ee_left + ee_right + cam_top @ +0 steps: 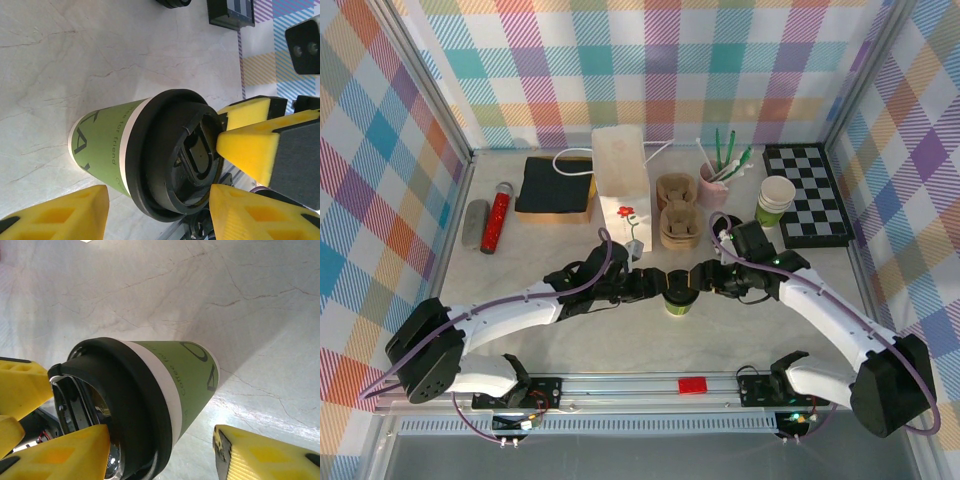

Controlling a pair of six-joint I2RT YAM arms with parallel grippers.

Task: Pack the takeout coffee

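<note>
A: Item one, your takeout coffee [105, 145]?
B: Green-sided, black-lidded, printed "for friend"; toward near edge of table [620, 342], centre. Your right gripper [161, 435] spread astride it; left gripper [160, 192]: open at its lid.

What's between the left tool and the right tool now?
In the top external view, the green paper cup with a black plastic lid stands between the left tool and right tool.
</note>
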